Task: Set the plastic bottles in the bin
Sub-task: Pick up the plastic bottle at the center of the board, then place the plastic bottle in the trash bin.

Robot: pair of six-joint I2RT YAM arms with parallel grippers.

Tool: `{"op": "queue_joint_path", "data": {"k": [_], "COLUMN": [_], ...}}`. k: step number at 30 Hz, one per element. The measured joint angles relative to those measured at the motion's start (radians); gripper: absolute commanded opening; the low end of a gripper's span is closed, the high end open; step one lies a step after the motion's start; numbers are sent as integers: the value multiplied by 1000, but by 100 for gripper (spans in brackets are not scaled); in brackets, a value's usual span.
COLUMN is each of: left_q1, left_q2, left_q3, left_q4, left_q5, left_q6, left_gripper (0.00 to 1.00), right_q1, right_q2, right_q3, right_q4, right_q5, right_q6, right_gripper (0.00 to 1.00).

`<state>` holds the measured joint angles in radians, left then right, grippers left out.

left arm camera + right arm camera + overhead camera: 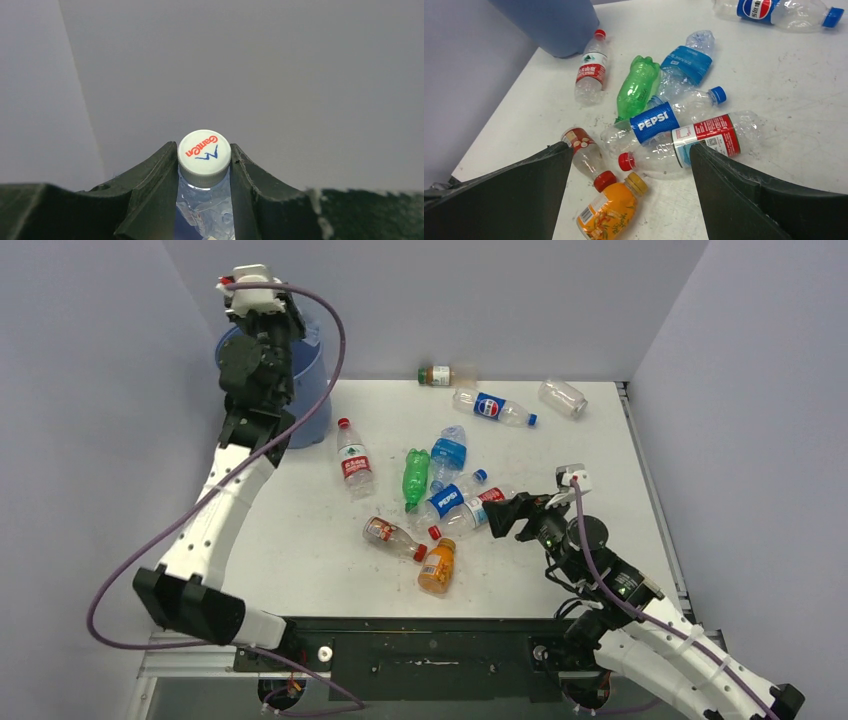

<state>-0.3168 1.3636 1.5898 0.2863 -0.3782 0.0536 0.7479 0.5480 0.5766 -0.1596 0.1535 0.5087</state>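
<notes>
Left claw (pixel 204 150) is clamped on the neck of a clear bottle (pixel 202 210), one finger on each side just under its white cap (pixel 204 157), which carries red and blue lettering; only grey wall shows behind it. From the top view this claw is raised at the far left corner of the table (pixel 600 540), above the blue bin (pixel 310 400) that stands in that corner. The right claw (pixel 630 146) has its fingers wide apart and holds nothing; it hangs well above the table, toward the near right part of the table, facing a loose cluster of bottles at the middle. Nearest to it lies a clear bottle with a red-and-white label (pixel 704 137), red cap pointing left, touching a Pepsi bottle (pixel 656 120) with a blue cap. Beside these lie a green bottle (pixel 638 87) and a crumpled blue-labelled bottle (pixel 686 62). Toward the near edge are a red-capped bottle with a brown label (pixel 584 152) and an orange bottle (pixel 611 212), cap to cap. A red-labelled clear bottle (pixel 591 72) lies near the bin's base. Along the far edge lie another Pepsi bottle (pixel 492 407), a bare clear bottle (pixel 562 397) and a small amber bottle (pixel 440 375).
</notes>
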Motion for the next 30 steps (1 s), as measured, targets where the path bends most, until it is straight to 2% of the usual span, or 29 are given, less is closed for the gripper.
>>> {"op": "queue_joint_path", "data": {"k": [9, 14, 20, 23, 24, 28, 30], "left_q1": [82, 88, 88, 88, 88, 90, 90], "left_q2": [328, 372, 382, 387, 388, 405, 406], "left_q3": [80, 82, 90, 90, 91, 103, 103], "left_q4": [-39, -28, -33, -72, -94, -179, -217], "left_q5": [-104, -136, -130, -106, -95, -58, -46], "left_q6": [114, 168, 156, 136, 131, 118, 109], "left_gripper": [0, 0, 0, 9, 16, 59, 70], "right_q1": [0, 0, 0, 0, 0, 0, 0], "right_q2": [2, -48, -56, -55, -54, -50, -48], "right_q3": [-5, -20, -26, -26, -26, -26, -26], "right_q4": [-23, -28, -33, -37, -38, -39, -41], "right_q5": [61, 102, 120, 121, 121, 123, 124], "right_q6": [-8, -11, -15, -19, -19, -23, -23], "right_gripper": [90, 90, 90, 90, 90, 90, 90]}}
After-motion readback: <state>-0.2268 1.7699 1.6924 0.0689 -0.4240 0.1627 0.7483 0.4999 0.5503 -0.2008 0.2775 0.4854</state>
